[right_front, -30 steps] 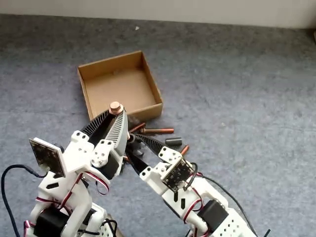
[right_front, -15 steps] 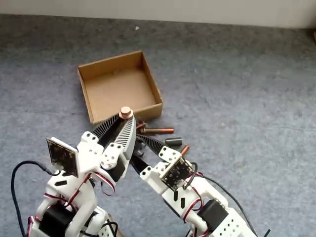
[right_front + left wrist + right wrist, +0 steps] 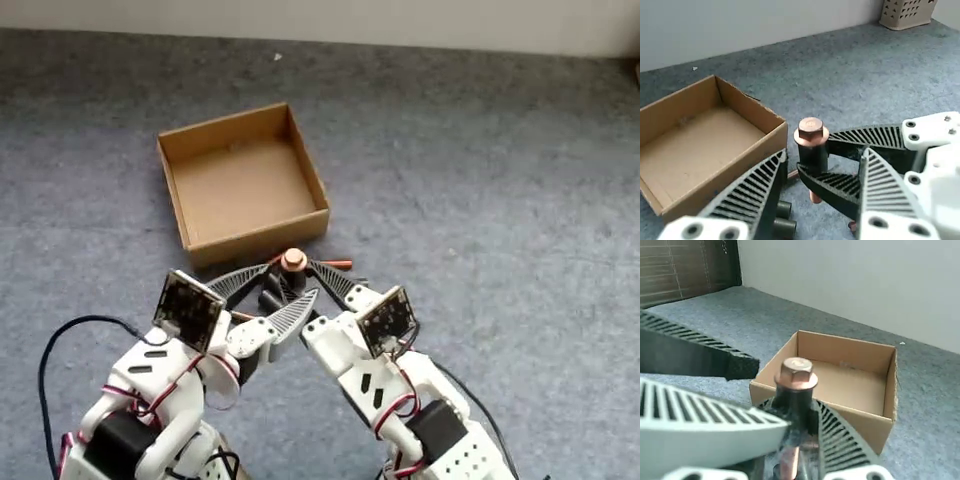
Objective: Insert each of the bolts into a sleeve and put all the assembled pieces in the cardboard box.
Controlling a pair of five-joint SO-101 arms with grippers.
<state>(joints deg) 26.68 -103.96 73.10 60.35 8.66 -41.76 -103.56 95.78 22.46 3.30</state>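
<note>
The right gripper point(image 3: 799, 415) is pinching a dark sleeve point(image 3: 813, 159) that stands upright with a bolt point(image 3: 293, 260) in it. The copper head sits on the sleeve's top and the shank is hidden inside, apart from a short copper tip below. This piece hangs above the desk point(image 3: 500, 200), just on the near side of the cardboard box point(image 3: 262, 238) and outside it.

The left gripper point(image 3: 822, 154) is spread wide, one finger on each side of the held piece and the right gripper's fingers. Whether any of those fingers touch cannot be told.

Both arms cover most of the loose parts lying on the desk under them, so they cannot be counted. A loose bolt point(image 3: 338, 265) shows one end just right of the grippers. Two dark loose sleeves point(image 3: 784, 226) lie beside the left gripper's finger, partly cut off.

The box stands open-topped, its near wall close to the held piece and its floor plain brown. To the right of the box and the arms the grey desk runs wide, reaching far back to a pale wall point(image 3: 320, 18).
</note>
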